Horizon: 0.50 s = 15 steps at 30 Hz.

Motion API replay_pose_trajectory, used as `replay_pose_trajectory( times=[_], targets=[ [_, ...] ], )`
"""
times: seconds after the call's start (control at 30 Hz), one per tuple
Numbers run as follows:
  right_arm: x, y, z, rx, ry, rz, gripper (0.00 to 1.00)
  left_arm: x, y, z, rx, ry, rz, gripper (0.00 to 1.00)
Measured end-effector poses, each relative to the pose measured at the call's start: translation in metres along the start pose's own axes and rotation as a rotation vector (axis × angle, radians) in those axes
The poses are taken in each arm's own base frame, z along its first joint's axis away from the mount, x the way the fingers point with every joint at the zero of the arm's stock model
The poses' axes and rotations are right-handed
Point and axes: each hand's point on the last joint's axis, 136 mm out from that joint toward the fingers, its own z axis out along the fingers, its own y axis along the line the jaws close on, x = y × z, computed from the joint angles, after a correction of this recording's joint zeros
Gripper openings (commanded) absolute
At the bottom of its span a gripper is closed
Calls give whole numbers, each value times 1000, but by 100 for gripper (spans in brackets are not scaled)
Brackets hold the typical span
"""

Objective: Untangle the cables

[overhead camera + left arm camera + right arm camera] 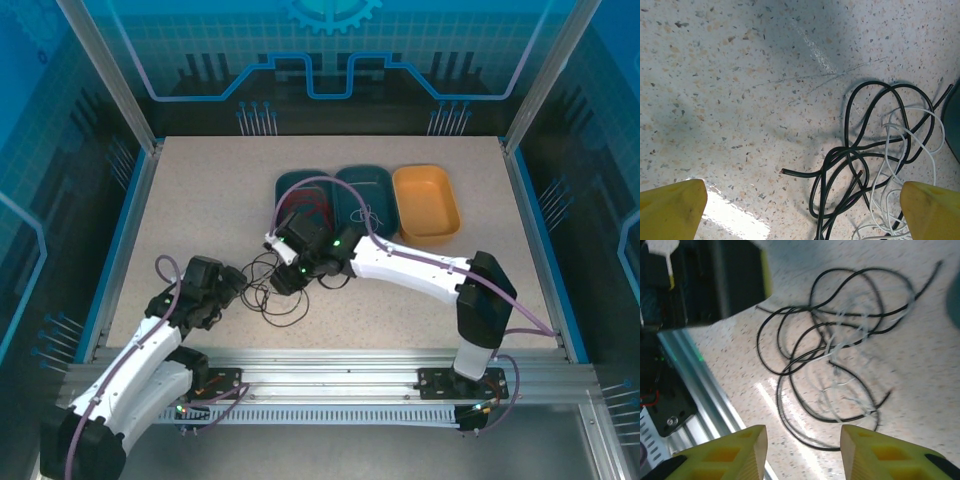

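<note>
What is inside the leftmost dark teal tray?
Loops of red cable lie in the leftmost tray. The right arm reaches over the tray's near part, so anything else lying there is hidden.

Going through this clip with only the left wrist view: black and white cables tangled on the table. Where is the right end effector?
Observer: The right end effector is open above the same cables, holding nothing.
Operator: Any containers around?
Observer: Three in a row beyond the tangle: left dark tray, middle dark tray, orange tray.
Operator: Anything in them?
Observer: The left dark tray holds something red; cable or not, I cannot tell.
</note>
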Motion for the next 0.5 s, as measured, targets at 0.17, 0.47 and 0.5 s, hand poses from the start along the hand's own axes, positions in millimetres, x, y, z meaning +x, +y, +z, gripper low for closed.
replay_pose_trajectory(
  times=[0.17, 0.47, 0.5],
  targets=[
    [14, 21, 26, -32, 71, -23, 36, 4, 9, 4, -18, 8, -4, 99],
    [23, 12, 69, 8, 158, -10, 34, 7, 12, 7, -21, 18, -9, 99],
    [23, 10, 72, 19, 164, -9, 34, 7, 13, 8, -23, 19, -10, 99]
  ],
)
